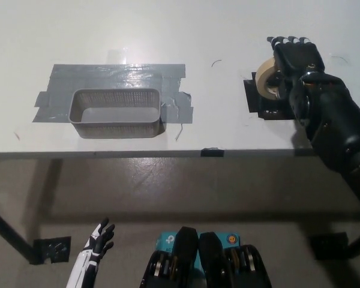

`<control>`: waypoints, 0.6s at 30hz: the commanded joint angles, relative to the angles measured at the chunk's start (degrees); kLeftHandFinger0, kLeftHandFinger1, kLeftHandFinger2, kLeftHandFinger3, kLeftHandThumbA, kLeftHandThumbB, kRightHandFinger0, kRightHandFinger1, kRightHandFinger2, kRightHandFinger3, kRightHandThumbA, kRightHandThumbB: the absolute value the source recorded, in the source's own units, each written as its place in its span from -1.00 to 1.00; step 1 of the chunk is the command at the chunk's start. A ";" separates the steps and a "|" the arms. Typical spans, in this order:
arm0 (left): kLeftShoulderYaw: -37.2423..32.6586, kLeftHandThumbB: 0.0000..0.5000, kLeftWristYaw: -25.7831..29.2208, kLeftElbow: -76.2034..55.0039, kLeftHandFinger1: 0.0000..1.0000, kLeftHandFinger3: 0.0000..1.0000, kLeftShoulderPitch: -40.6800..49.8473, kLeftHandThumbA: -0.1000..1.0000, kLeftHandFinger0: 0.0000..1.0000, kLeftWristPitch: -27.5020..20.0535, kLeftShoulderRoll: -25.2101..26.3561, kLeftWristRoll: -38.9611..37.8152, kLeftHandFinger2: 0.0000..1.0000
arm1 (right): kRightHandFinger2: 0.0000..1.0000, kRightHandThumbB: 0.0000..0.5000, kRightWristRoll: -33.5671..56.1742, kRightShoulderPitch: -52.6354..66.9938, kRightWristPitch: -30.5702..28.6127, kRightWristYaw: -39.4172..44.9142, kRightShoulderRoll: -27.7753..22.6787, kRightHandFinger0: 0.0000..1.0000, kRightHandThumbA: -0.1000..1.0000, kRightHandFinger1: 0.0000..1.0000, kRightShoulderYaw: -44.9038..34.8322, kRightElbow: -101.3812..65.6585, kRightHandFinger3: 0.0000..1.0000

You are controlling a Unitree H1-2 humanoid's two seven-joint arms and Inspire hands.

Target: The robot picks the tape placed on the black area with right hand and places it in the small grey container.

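Tape [266, 78] tilted on black area [258, 103], right hand [295, 57] clasping it, grey container [116, 113] well apart

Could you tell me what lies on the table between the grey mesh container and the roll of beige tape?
In the head view, only bare white tabletop separates the small grey mesh container from the beige tape roll, apart from grey tape strips beside the container.

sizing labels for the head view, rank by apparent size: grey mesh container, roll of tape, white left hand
1. Small grey mesh container
2. Beige roll of tape and white left hand: look alike, and the hand sits nearer the camera, so unranked.
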 commanded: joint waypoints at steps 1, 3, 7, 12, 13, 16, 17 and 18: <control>-0.53 -0.38 -0.75 -1.63 1.00 1.00 0.28 1.00 1.00 -2.26 0.21 0.33 1.00 | 1.00 0.92 -0.06 -5.14 -2.76 -5.27 -0.12 1.00 1.00 1.00 0.61 2.28 1.00; -0.70 -0.40 -0.67 -1.75 1.00 1.00 0.26 1.00 1.00 -2.12 0.19 0.55 1.00 | 1.00 0.93 -1.18 -6.36 -5.80 -10.68 0.15 1.00 1.00 1.00 2.23 7.06 1.00; -1.06 -0.40 -0.22 -1.60 1.00 1.00 0.52 1.00 1.00 -2.71 0.20 1.60 1.00 | 1.00 0.79 -5.29 -9.06 -8.80 -16.48 1.10 1.00 0.25 1.00 9.16 17.96 1.00; -1.53 -0.38 -0.57 -2.18 1.00 1.00 0.53 1.00 1.00 -2.33 0.29 1.34 1.00 | -0.62 0.57 -13.08 -11.03 -8.09 -15.55 1.42 -1.00 -0.90 -0.99 23.54 26.71 0.52; -1.48 -0.40 -0.56 -2.41 1.00 1.00 0.29 1.00 1.00 -2.26 0.51 1.39 1.00 | -0.67 0.56 -12.94 -11.25 -8.61 -16.21 1.20 -1.00 -0.91 -1.00 25.17 27.20 0.49; -1.31 -0.42 -0.53 -2.22 1.00 1.00 -0.44 1.00 1.00 -2.31 0.46 0.91 1.00 | -0.64 0.50 -12.20 -12.00 -8.68 -16.80 1.08 -1.00 -0.78 -1.00 28.05 28.10 0.51; -1.18 -0.38 -0.58 -2.48 1.00 1.00 -0.35 1.00 1.00 -1.53 0.30 0.46 1.00 | -0.58 0.46 -11.78 -12.05 -8.81 -17.02 1.11 -1.00 -0.82 -0.98 28.40 28.22 0.57; -1.27 -0.40 -0.58 -2.58 1.00 1.00 -0.32 1.00 1.00 -1.48 0.32 0.63 1.00 | -0.62 0.41 -11.09 -11.95 -9.22 -17.66 0.95 -1.00 -0.84 -1.00 28.23 28.21 0.52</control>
